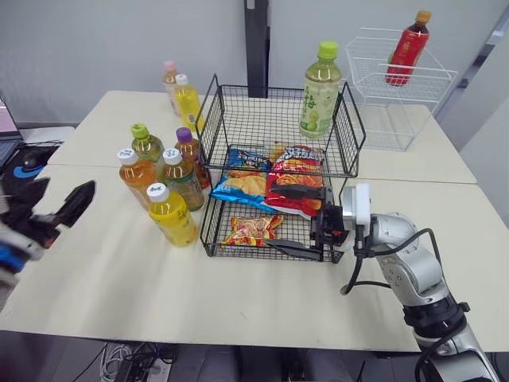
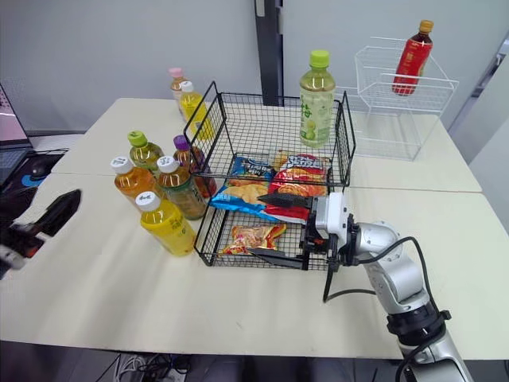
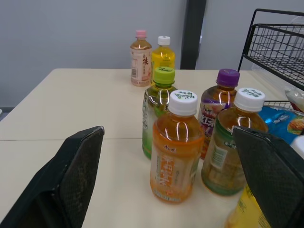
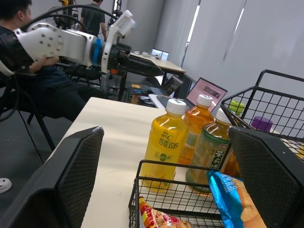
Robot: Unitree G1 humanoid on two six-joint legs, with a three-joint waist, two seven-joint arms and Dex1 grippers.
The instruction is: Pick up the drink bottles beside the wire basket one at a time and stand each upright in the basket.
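Note:
A black wire basket (image 1: 213,119) stands mid-table with snack packets (image 1: 290,171) lying in it. A green-capped bottle (image 1: 320,91) is upright at its far right corner; inside or just behind, I cannot tell. Left of the basket stands a cluster of upright bottles: yellow (image 1: 169,213), orange (image 1: 135,175), green tea (image 1: 181,179), purple-capped (image 1: 189,151) and green-capped (image 1: 145,143). My left gripper (image 1: 62,195) is open left of the cluster, its fingers (image 3: 71,180) framing the orange bottle (image 3: 176,152) from a distance. My right gripper (image 1: 272,216) is open and holds nothing, over the basket's near right corner.
Two more bottles, pink-capped (image 1: 169,79) and yellow (image 1: 187,102), stand further back left of the basket. A white wire basket (image 1: 398,111) with a red bottle (image 1: 407,49) sits at the back right. A seated person (image 4: 19,52) and a laptop (image 4: 206,92) are beyond the table's left side.

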